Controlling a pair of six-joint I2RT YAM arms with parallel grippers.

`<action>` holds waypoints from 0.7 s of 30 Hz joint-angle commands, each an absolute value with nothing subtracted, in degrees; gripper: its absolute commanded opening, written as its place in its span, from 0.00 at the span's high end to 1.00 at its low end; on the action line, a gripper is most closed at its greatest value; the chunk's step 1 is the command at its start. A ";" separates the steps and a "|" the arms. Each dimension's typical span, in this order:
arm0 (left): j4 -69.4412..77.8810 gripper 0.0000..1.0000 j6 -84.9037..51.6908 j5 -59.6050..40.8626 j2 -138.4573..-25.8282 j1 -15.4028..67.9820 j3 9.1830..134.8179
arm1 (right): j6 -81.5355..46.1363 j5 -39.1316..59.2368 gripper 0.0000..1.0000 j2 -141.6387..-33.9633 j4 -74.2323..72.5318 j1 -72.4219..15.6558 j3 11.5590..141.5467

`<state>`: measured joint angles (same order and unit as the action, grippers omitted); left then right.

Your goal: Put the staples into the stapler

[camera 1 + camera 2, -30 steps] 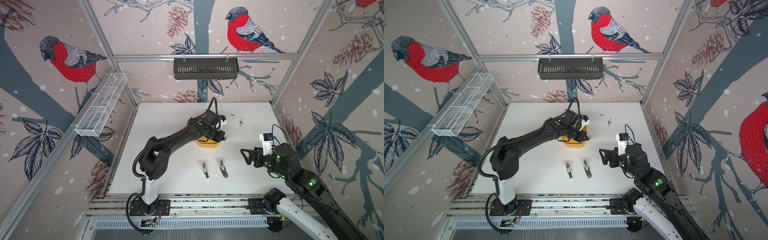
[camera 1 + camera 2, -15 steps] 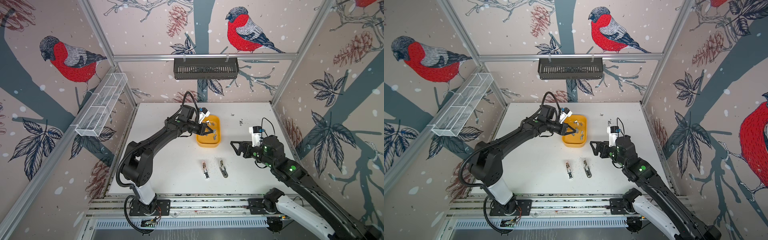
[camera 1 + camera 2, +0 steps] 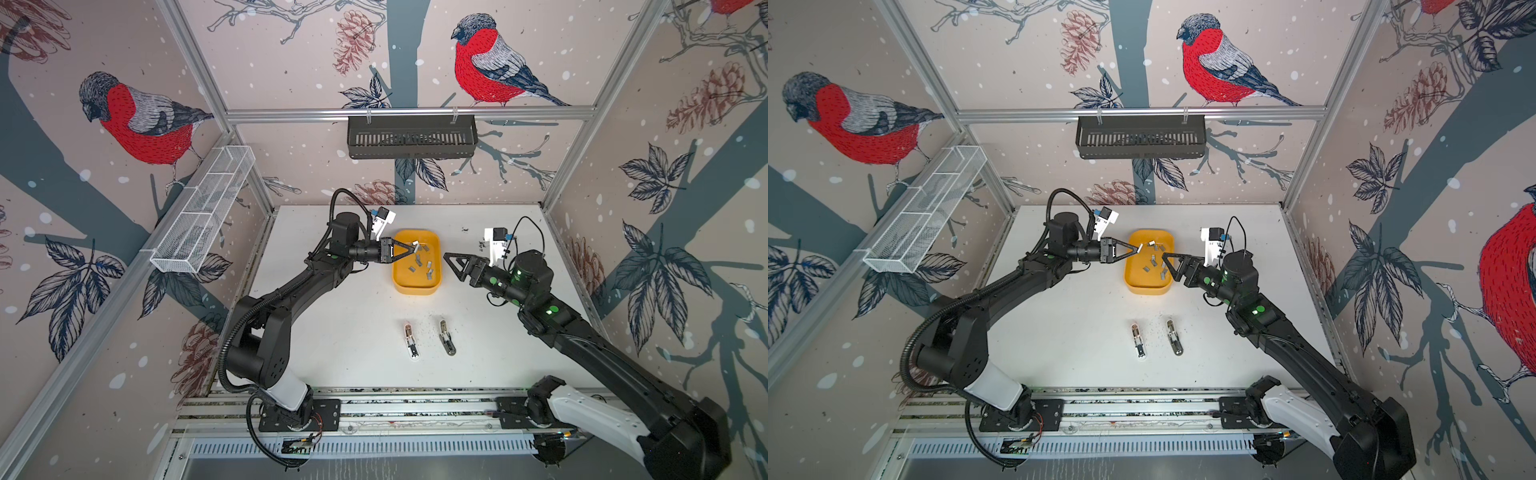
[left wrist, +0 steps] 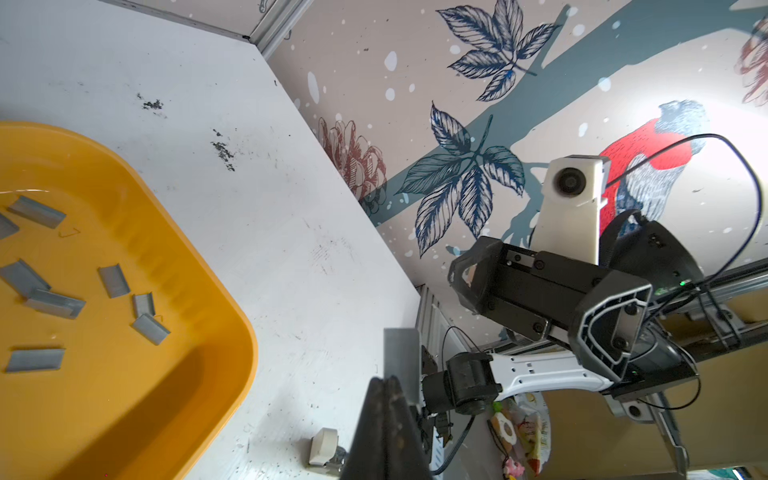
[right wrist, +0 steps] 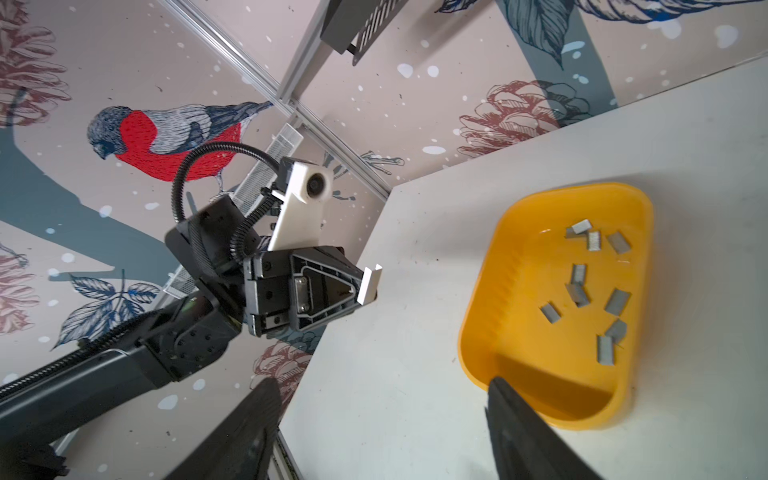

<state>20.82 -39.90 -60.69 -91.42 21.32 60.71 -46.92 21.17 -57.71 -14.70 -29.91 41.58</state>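
A yellow tray (image 3: 415, 289) (image 3: 1148, 289) (image 5: 478, 332) holds several loose grey staples (image 3: 424, 266) (image 3: 1154, 262) (image 4: 112, 280) (image 5: 577, 293). My left gripper (image 3: 413, 248) (image 3: 1137, 249) (image 4: 388, 380) (image 5: 359, 286) hangs over the tray's left rim, shut on one staple strip (image 4: 401, 361) (image 5: 369, 284). My right gripper (image 3: 446, 257) (image 3: 1165, 255) (image 5: 382, 381) faces it from the tray's right side, open and empty. Two mini staplers lie nearer the front, a white stapler (image 3: 411, 341) (image 3: 1139, 341) and a grey stapler (image 3: 446, 337) (image 3: 1174, 337).
A black slotted basket (image 3: 411, 137) hangs on the back wall and a white wire basket (image 3: 203, 212) on the left wall. Dark specks (image 3: 465, 229) lie on the table to the right of the tray. The arms' metal rail (image 3: 415, 405) runs along the front edge.
My left gripper has come up out of the tray and moved left to its left rim with a staple strip. My right arm has moved from the right side towards the tray.
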 commanded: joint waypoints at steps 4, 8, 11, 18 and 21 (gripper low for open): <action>45.59 1.00 -57.57 -62.84 -90.35 20.87 57.48 | -53.85 26.02 0.27 -63.27 -30.67 -29.67 42.31; 53.25 1.00 -64.04 -63.10 -90.51 20.15 55.06 | -56.73 28.03 0.34 -66.92 -35.21 -29.62 42.70; 57.32 1.00 -67.08 -63.11 -90.78 19.61 54.09 | -59.52 28.13 0.36 -68.64 -39.66 -29.82 41.91; 64.71 1.00 -73.41 -62.28 -91.82 19.34 52.46 | -64.00 26.11 0.43 -70.93 -44.75 -30.72 41.78; 67.02 1.00 -75.76 -62.20 -92.50 19.26 52.20 | -65.51 25.95 0.44 -71.54 -46.69 -31.15 42.51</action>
<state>59.18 -71.24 -61.78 -92.12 19.38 52.36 -63.20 26.59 -71.29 -41.10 -30.81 41.91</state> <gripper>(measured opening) 0.052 0.561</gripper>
